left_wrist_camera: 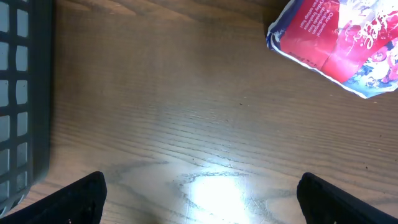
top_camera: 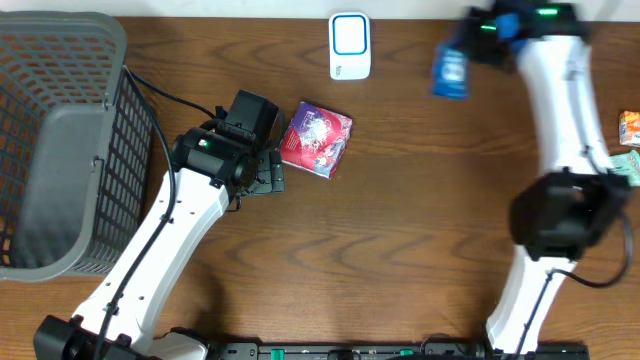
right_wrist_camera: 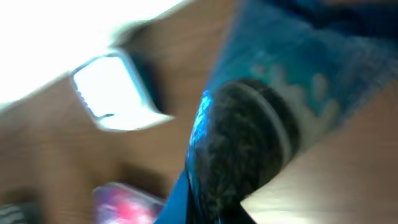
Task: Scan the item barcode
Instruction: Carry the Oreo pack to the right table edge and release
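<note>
A blue snack packet [top_camera: 450,72] with a dark cookie printed on it [right_wrist_camera: 249,137] hangs above the table at the back right, with my right gripper [top_camera: 470,48] shut on it. The white barcode scanner [top_camera: 349,45] stands at the back centre, left of the packet; the blurred right wrist view shows the scanner [right_wrist_camera: 112,93] left of the packet. A red and purple packet [top_camera: 316,139] lies mid-table. My left gripper [top_camera: 270,172] rests just left of it, open and empty. In the left wrist view, the left gripper [left_wrist_camera: 202,202] is over bare wood, with the red packet [left_wrist_camera: 339,43] ahead at the right.
A grey wire basket [top_camera: 60,150] fills the left side, its wall [left_wrist_camera: 22,93] close to my left gripper. Two small packets [top_camera: 630,128] [top_camera: 627,166] lie at the table's right edge.
</note>
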`<state>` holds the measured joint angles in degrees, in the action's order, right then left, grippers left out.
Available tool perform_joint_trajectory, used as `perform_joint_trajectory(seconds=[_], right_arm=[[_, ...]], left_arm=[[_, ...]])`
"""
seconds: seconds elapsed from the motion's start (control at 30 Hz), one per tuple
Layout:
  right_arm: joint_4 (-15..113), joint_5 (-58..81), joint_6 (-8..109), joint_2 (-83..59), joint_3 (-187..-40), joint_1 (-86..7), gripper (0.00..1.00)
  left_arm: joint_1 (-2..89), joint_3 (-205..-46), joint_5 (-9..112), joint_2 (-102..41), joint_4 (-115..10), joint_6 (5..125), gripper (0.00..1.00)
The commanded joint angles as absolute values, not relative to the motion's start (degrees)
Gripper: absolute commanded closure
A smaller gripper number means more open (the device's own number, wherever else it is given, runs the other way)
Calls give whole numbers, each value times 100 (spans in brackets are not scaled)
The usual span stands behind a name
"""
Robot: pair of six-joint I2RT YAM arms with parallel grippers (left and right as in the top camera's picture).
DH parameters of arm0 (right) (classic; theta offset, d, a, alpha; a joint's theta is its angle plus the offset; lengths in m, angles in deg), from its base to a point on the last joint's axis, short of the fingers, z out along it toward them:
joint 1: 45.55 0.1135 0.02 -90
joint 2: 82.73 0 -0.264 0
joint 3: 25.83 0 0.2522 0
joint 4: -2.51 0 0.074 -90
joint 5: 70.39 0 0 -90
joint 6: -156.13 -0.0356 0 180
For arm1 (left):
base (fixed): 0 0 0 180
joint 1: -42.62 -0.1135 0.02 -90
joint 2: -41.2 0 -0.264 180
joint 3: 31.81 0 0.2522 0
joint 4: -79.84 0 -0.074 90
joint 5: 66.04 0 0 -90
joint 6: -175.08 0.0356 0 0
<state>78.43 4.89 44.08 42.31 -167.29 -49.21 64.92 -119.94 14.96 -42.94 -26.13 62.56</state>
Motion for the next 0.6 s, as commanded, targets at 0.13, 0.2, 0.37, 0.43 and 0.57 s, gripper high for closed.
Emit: perform_joint_trajectory(seconds=[0.13,0.2,0.37,0.43,0.57], right_arm=[[8479,2441,5781,4285,-16301,-6068,99],[8365,2758,5717,4298,-16021,-6331,91],[8004,2909,5145,4298,-15343,-6827,1],[7969,2710,4810,4298,-15133,-6936,1],[7902,1412,5062,4298,-14945,-6914,1]], left_arm=[[6508,-12005,1426,-4307,-2581,6225,2],[6508,-12005,1429,-4307,-2581,6225,2],[6508,-12005,1426,-4307,-2581,6225,2],[6508,-12005,1429,-4307,-2581,6225,2],[6508,-12005,1429,-4307,-2581,6225,2]])
